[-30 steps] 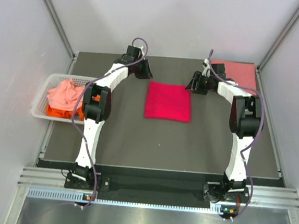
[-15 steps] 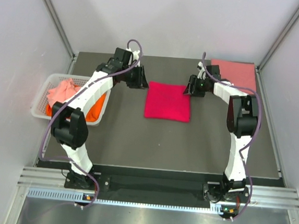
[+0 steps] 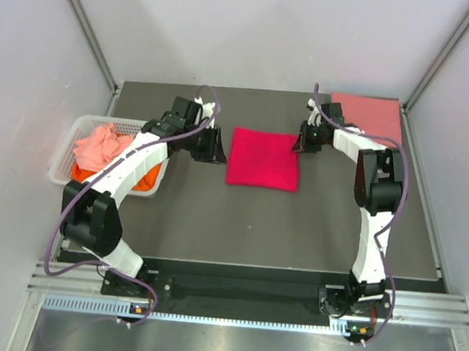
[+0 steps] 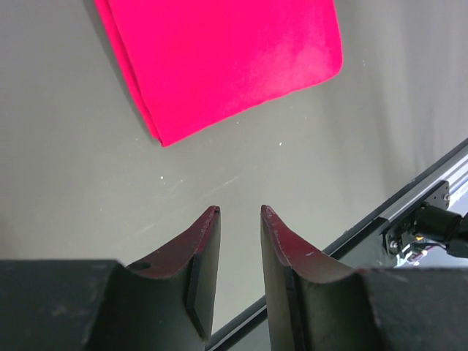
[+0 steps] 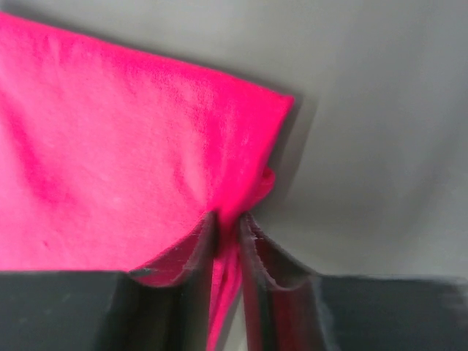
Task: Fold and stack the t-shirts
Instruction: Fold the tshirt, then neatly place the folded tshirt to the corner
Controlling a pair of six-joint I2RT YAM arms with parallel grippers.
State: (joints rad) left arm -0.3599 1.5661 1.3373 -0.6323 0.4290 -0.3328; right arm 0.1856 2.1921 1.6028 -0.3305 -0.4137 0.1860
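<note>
Magenta shirt is folded into a neat square, flat mid-table. Right gripper is clamped on a pinch of cloth at its far right corner, with fabric bunched between the fingers. Left gripper sits just off the shirt's left edge with a narrow gap between the jaws and nothing in it, not touching the cloth. Pink shirt lies folded in the far right corner, well apart from the magenta one. Coral shirt and orange shirt are crumpled in the basket at left. My read is that the fold is done and this is the start of the stack step, moving magenta onto pink. A single corner pinch will likely let the layers peel or skew on a lift, so the next move probably needs the left gripper on the opposite corner, or a low drag, then squaring it over pink before letting go.
</note>
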